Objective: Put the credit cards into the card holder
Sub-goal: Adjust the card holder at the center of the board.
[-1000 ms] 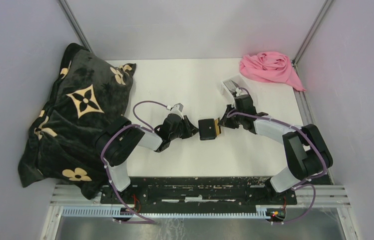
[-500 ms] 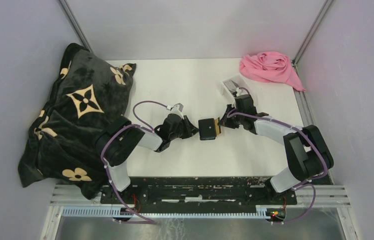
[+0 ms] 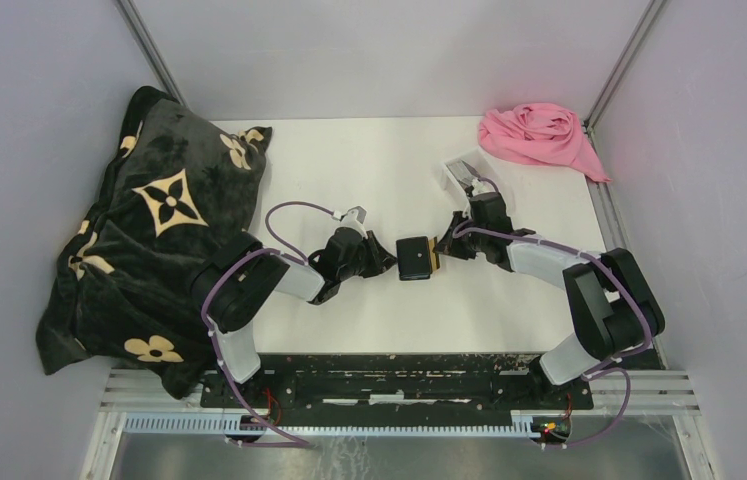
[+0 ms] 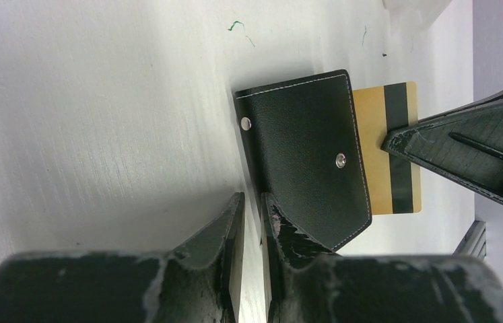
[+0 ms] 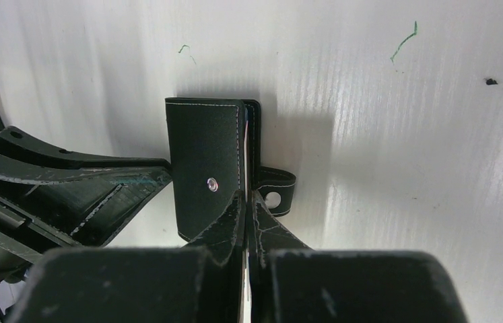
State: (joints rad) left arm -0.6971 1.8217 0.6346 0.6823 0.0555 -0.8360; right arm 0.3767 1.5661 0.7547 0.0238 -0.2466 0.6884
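Note:
The black card holder (image 3: 413, 258) lies mid-table, stud side up. It shows in the left wrist view (image 4: 302, 168) and the right wrist view (image 5: 205, 168). A tan/gold credit card (image 4: 390, 155) with a dark stripe sticks out of its right side (image 3: 433, 254), partly inside. My right gripper (image 3: 445, 249) is shut on that card's outer edge (image 5: 244, 222). My left gripper (image 3: 387, 262) is nearly closed on the holder's left edge (image 4: 252, 208). The holder's strap tab (image 5: 274, 195) lies beside my right fingers. Other cards are not clearly visible.
A clear plastic tray (image 3: 465, 170) stands behind the right arm. A pink cloth (image 3: 539, 135) lies at the back right corner. A dark blanket with cream flower prints (image 3: 149, 230) fills the left side. Grey walls enclose the table.
My right gripper has pushed slightly left, and less of the gold card shows outside the holder. The left arm has stayed put.

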